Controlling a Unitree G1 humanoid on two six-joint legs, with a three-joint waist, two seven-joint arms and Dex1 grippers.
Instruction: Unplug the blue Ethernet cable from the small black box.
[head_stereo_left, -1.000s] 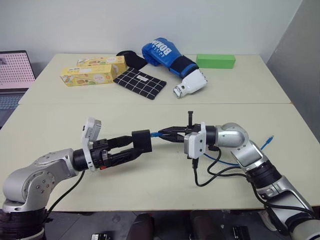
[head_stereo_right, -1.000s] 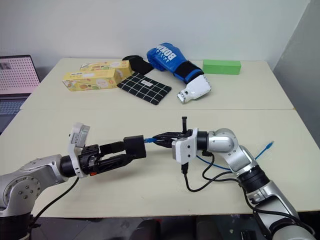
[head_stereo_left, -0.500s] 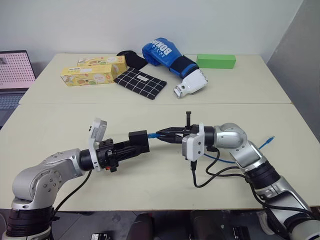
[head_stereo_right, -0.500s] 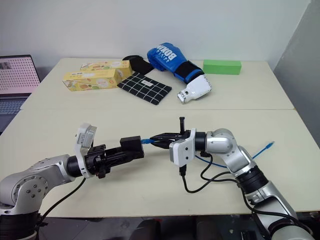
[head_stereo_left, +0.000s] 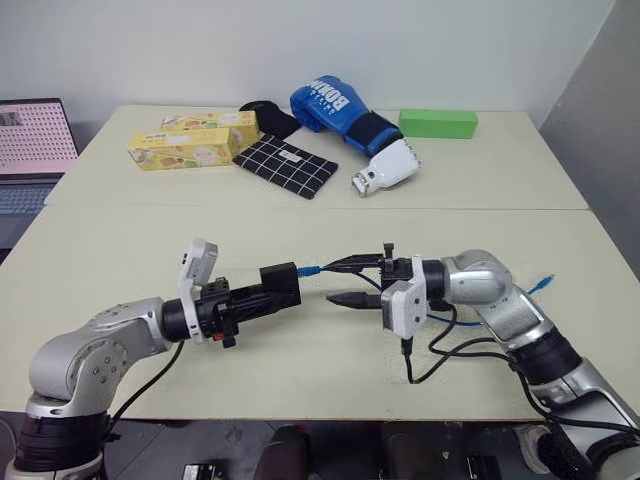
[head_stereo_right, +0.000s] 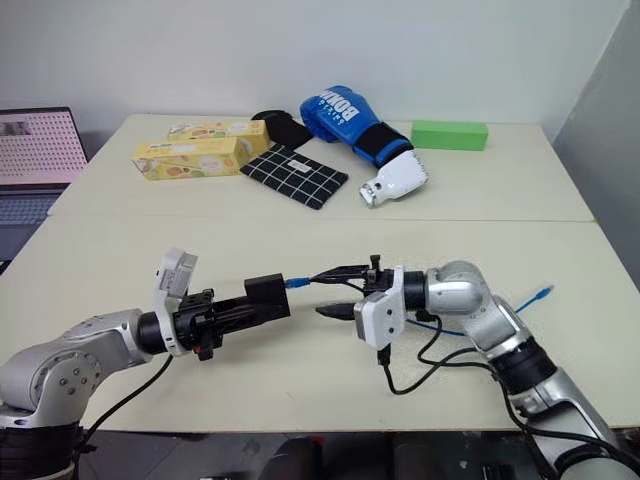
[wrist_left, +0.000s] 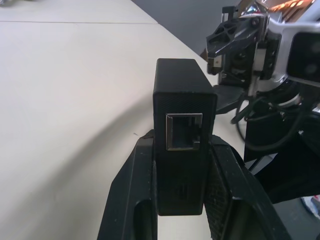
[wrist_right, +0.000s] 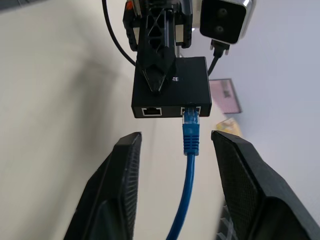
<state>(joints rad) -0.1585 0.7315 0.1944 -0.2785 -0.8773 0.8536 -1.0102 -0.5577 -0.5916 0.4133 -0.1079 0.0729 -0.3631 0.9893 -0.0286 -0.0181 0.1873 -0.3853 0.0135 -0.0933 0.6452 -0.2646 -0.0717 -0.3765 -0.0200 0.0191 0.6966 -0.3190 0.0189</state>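
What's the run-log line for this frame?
left gripper: shut on small black box | right gripper: open, astride blue Ethernet cable | plug: still in port | unplug: not done

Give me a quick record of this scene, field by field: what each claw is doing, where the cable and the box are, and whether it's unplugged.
left claw: shut on the small black box, held above the table
right claw: open, fingers either side of the blue Ethernet cable, not gripping it
cable plug: seated in one port of the box
other port: empty
task state: not yet unplugged
far side of table: boxing glove, checked pouch, green block
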